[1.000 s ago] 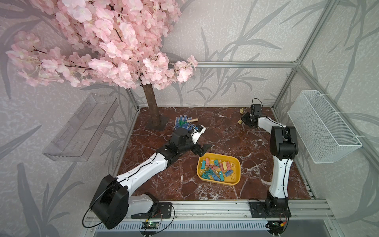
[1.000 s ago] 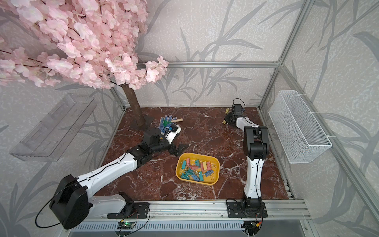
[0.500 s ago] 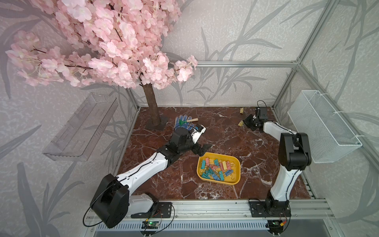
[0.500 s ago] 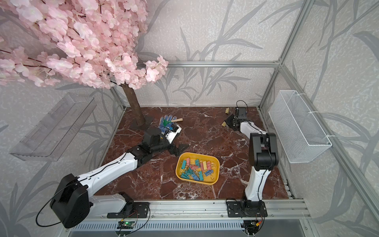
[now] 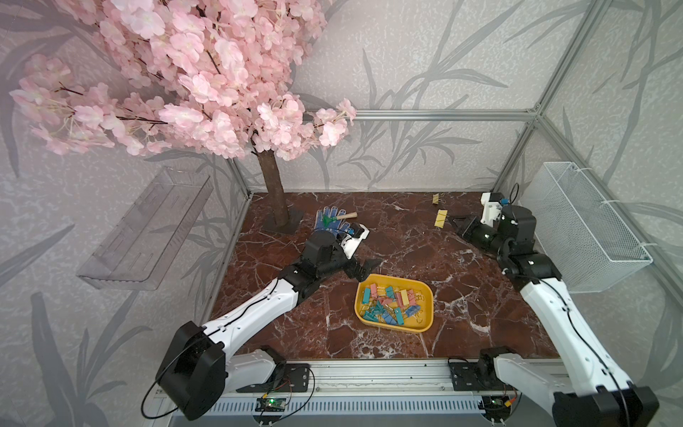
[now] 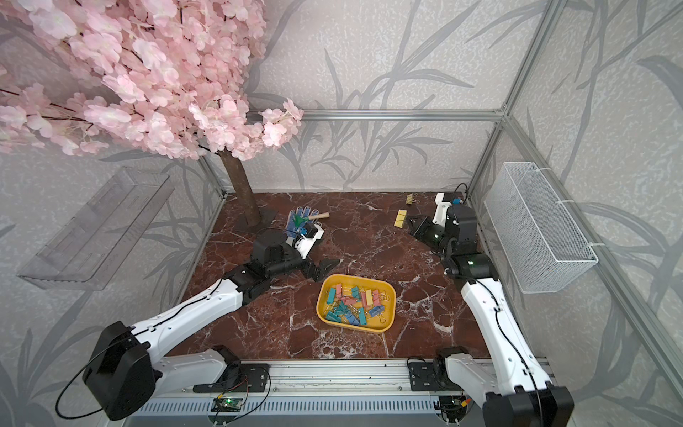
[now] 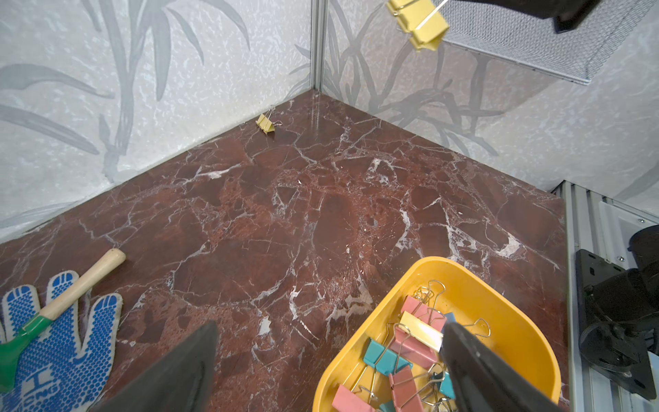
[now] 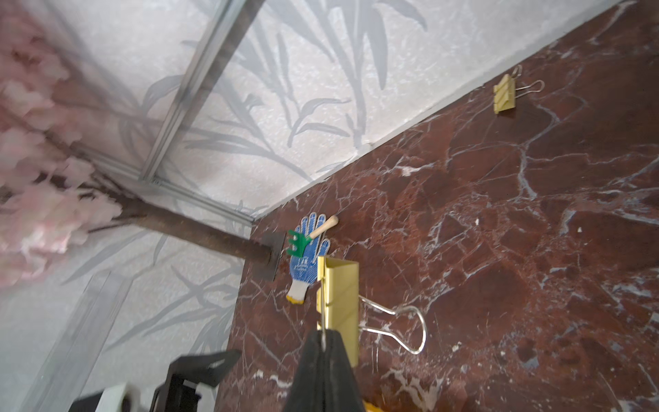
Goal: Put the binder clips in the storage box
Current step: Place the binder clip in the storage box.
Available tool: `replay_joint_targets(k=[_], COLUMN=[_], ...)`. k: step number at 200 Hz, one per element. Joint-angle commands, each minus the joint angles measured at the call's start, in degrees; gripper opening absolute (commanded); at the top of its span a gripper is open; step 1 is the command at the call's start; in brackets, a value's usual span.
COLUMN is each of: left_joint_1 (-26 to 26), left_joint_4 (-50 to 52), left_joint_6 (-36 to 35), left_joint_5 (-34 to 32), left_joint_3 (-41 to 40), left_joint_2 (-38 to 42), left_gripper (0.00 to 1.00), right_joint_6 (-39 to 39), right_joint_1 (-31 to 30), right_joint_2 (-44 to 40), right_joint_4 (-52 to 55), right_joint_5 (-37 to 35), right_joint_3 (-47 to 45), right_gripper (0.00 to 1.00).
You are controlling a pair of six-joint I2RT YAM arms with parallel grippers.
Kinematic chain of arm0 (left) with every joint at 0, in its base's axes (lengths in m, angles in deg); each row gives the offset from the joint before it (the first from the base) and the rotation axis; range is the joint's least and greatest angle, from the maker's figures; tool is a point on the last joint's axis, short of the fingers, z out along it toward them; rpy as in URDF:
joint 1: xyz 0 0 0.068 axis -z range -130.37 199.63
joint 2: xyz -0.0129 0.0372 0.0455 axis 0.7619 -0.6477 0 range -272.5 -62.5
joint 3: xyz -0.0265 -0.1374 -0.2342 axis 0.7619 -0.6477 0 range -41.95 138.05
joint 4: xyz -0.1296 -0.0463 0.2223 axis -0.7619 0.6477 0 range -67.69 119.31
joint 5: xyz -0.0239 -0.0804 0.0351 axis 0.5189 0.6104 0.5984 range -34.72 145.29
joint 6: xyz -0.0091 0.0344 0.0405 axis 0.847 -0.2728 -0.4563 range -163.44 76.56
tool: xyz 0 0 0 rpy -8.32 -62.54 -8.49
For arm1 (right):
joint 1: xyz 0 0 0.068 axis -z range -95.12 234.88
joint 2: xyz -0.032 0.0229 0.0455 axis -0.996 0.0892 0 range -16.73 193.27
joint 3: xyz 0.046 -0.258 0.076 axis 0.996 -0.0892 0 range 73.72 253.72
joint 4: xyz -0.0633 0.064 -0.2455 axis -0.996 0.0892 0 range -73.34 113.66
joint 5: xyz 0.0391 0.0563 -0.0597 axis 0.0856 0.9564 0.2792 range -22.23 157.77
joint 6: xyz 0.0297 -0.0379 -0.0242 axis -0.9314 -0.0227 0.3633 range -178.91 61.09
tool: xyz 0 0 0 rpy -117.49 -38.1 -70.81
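Clips fill the box; 2 are outside: held clip, pinched in the right gripper, and far clip on the worktop. Left gripper gapes empty.

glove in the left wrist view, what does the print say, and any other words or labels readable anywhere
"ONG": end of a blue word printed on the glove, under an I-shaped mark; its first letters are too unclear to read.
No text shows on the binder clips or the storage box.

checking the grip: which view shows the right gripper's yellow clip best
Right wrist view: the yellow binder clip is close, right gripper shut on its wire handle. Left wrist view shows it smaller; both top views, tiny.
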Motion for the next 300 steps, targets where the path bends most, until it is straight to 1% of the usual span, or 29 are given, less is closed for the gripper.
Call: replay_joint_targets(k=[1,32,49,74,103,155,205,215,231,245,257,271,289,300], left_joint_1=[0.2,0.2,0.2,0.2,0.2,0.2,0.2,0.2,0.3,0.2,0.2,0.2,0.3,0.3], left_joint_4=[-3.0,-3.0,-2.7,-2.6,-2.4,-2.0,-1.5,-1.4,-1.0,-0.7,-0.6,-0.6,-0.5,-0.7], left_joint_6=[-0.3,0.0,0.0,-0.4,-0.9,-1.1,-0.8,-0.7,-0.4,-0.3,-0.2,-0.2,-0.2,-0.2], left_joint_5=[1.7,1.2,1.1,0.7,0.3,0.0,-0.3,-0.4,-0.2,-0.2,-0.1,-0.1,-0.2,-0.2], left_joint_3=[-1.1,-1.2,-1.1,-1.1,-1.2,-1.0,-0.7,-0.5,-0.1,0.0,0.1,0.1,0.1,0.1], left_joint_2=[1.8,1.8,1.7,1.7,1.6,1.5,1.1,0.9,0.4,0.1,-0.1,-0.1,0.0,0.1], left_gripper=[1.00,1.00,1.00,1.00,1.00,1.00,1.00,1.00,1.00,1.00,1.00,1.00,1.00,1.00], right_joint_6=[5.2,6.8,6.5,6.4,6.1,2.7,2.5,2.2,1.9,1.8,1.9,2.6,4.5,6.1], right_joint_1=[-5.6,-16.6,-22.3,-28.9,-34.2,-35.5,-37.0,-37.2,-37.3,-37.3,-37.2,-37.1,-36.0,-34.2], right_joint_2=[-4.4,-6.8,-5.9,-1.6,4.6,11.9,17.0,17.1,16.4,15.2,13.9,12.4,10.2,9.0], right_joint_4=[15.3,29.6,33.9,35.9,33.2,20.5,20.7,20.6,20.9,21.0,21.1,21.0,20.5,19.5], right_joint_5=[-1.2,-10.6,-14.8,-18.5,-20.7,-15.5,-16.3,-16.5,-17.0,-17.7,-19.1,-21.3,-25.3,-27.5], right_joint_3=[0.1,1.2,1.4,0.5,-2.2,-8.5,-10.9,-11.4,-11.4,-10.7,-9.8,-8.3,-5.5,-3.9], right_gripper=[0.00,0.00,0.00,0.00,0.00,0.00,0.00,0.03,0.12,0.25,0.32,0.36,0.36,0.36])
